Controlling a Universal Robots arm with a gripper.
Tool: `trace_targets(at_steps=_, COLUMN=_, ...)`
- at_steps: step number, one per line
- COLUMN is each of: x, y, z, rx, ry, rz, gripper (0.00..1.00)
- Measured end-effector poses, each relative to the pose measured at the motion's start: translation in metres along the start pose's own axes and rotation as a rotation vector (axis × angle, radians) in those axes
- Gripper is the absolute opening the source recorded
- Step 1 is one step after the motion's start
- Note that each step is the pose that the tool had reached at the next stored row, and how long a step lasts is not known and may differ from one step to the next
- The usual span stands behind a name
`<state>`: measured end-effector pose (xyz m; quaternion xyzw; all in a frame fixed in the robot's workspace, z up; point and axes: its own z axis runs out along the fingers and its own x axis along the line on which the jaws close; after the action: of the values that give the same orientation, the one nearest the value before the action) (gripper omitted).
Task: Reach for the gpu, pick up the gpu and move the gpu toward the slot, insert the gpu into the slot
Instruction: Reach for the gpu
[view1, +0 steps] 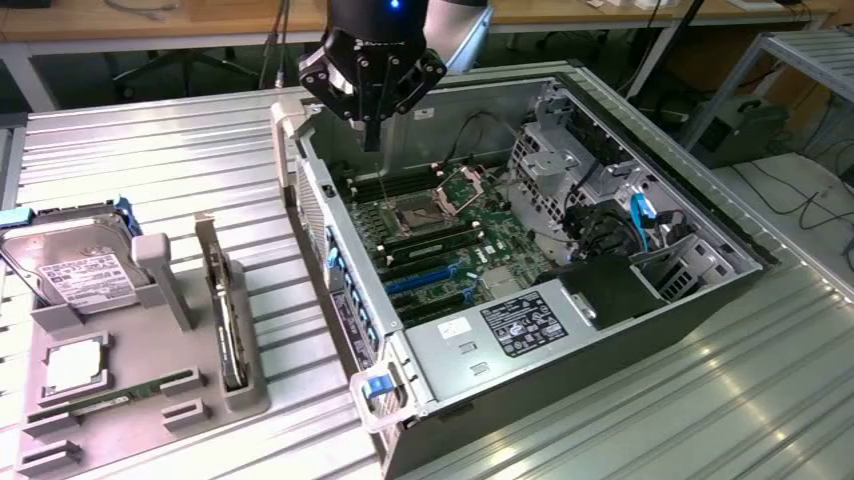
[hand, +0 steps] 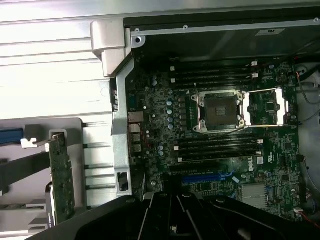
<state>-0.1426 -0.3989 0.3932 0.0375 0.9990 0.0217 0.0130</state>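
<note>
Externally, gripper (view1: 371, 138) closed — wrist view: slot (hand: 202, 177)

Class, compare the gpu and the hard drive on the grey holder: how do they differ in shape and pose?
Shape: the gpu is a thin dark card; the hard drive is a boxy silver block with a white label. Pose: the gpu stands on its edge; the hard drive shows its broad labelled face. Both sit in the grey holder.

Open air above gpu (view1: 230, 320), upright in gray holder (view1: 214, 405). Case rear wall (view1: 316, 225) stands btwn it & slot (view1: 424, 277). Slot open from above; memory sticks (view1: 427, 241) one side, black shroud (view1: 607, 292) w/ cables (view1: 638, 225) nearby.
</note>
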Motion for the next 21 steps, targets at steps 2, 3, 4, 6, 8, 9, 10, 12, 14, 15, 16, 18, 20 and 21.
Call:
trace_targets(at_steps=2, x=0.003, y=-0.0003, z=-0.0001, rx=-0.0001, ry=0.0000, rz=0.000, gripper=0.11)
trace_targets(at_steps=3, x=0.006, y=-0.0005, z=-0.0001, rx=-0.0001, ry=0.0000, rz=0.000, gripper=0.11)
trace_targets(at_steps=4, x=0.009, y=-0.0007, z=-0.0002, rx=-0.0001, ry=0.0000, rz=0.000, gripper=0.11)
trace_targets(at_steps=6, x=0.014, y=-0.0011, z=-0.0004, rx=-0.0001, ry=0.0000, rz=0.000, gripper=0.11)
trace_targets(at_steps=8, x=0.018, y=-0.0014, z=-0.0004, rx=-0.0001, ry=-0.0001, rz=0.000, gripper=0.11)
trace_targets(at_steps=9, x=0.021, y=-0.0016, z=-0.0005, rx=-0.0001, ry=0.0000, rz=0.000, gripper=0.11)
trace_targets(at_steps=10, x=0.023, y=-0.0017, z=-0.0006, rx=0.0000, ry=0.0000, rz=0.000, gripper=0.11)
trace_targets(at_steps=12, x=0.027, y=-0.0020, z=-0.0007, rx=-0.0002, ry=-0.0001, rz=-0.001, gripper=0.11)
trace_targets(at_steps=14, x=0.033, y=-0.0024, z=-0.0009, rx=-0.0001, ry=0.0000, rz=-0.001, gripper=0.11)
trace_targets(at_steps=15, x=0.035, y=-0.0026, z=-0.0010, rx=0.0000, ry=0.0000, rz=-0.001, gripper=0.11)
trace_targets(at_steps=16, x=0.038, y=-0.0028, z=-0.0010, rx=-0.0001, ry=0.0000, rz=-0.001, gripper=0.11)
trace_targets(at_steps=18, x=0.042, y=-0.0032, z=-0.0012, rx=-0.0001, ry=0.0001, rz=-0.001, gripper=0.11)
trace_targets(at_steps=20, x=0.046, y=-0.0035, z=-0.0012, rx=-0.0001, ry=0.0000, rz=-0.002, gripper=0.11)
trace_targets(at_steps=21, x=0.049, y=-0.0037, z=-0.0013, rx=-0.0002, ry=0.0000, rz=-0.002, gripper=0.11)
